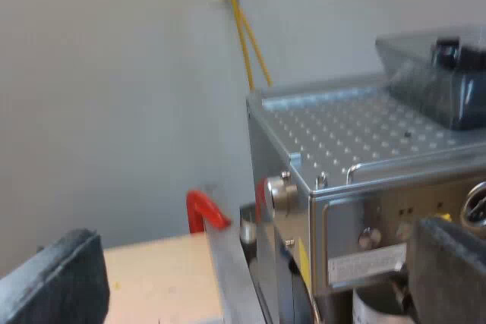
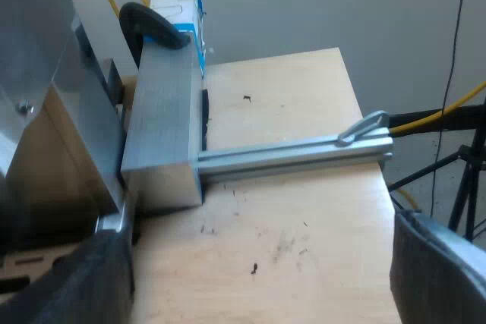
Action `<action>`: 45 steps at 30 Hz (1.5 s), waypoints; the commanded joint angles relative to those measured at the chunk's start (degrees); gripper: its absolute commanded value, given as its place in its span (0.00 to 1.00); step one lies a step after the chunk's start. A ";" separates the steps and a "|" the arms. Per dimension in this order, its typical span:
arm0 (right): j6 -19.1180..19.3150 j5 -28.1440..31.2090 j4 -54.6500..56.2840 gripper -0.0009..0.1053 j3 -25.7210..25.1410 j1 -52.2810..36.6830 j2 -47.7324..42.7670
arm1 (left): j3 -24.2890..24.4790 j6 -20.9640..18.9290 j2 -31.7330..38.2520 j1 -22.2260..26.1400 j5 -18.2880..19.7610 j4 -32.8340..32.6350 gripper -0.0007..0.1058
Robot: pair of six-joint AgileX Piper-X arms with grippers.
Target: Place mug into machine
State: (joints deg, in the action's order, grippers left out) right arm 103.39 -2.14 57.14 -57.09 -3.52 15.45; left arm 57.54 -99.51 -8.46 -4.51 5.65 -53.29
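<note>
Pale wall (image 1: 114, 73) behind the espresso machine (image 1: 357, 187), bean hopper (image 1: 440, 73) on its top; a wooden table (image 2: 304, 210) carries everything. My left gripper (image 1: 247, 278) hangs at the machine's front corner, fingers spread wide, gripping nothing that I can see. A pale cylinder (image 1: 373, 305) sits low under the machine's front, just beside one left finger. It is possibly the mug, but I cannot confirm. My right gripper (image 2: 258, 271) is spread and empty over the table's bare middle, near a metal block (image 2: 159, 127) with a rail (image 2: 296, 153). Judgement: the left arm is nearer; the cylinder lies ahead of and below its claw, axis upright.
</note>
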 commanded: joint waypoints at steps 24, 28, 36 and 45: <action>3.06 -3.32 -0.57 0.68 11.64 0.37 -18.43 | -3.44 0.38 17.35 0.42 -8.15 -18.99 0.77; 3.08 -3.31 -2.70 0.68 13.62 0.37 -18.32 | -7.36 0.38 17.35 0.42 -8.15 -12.49 0.77; 3.08 -3.31 -2.90 0.68 19.97 0.37 -18.32 | -16.87 0.38 17.24 0.42 -8.15 -4.69 0.77; 3.08 -3.31 -1.54 0.68 27.27 0.37 -18.28 | -26.35 0.38 17.13 0.42 -8.04 -4.71 0.77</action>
State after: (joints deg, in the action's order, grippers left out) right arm 105.78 -4.87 55.38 -30.26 -3.25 -0.38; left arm 31.87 -98.61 0.78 -4.08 -1.38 -59.01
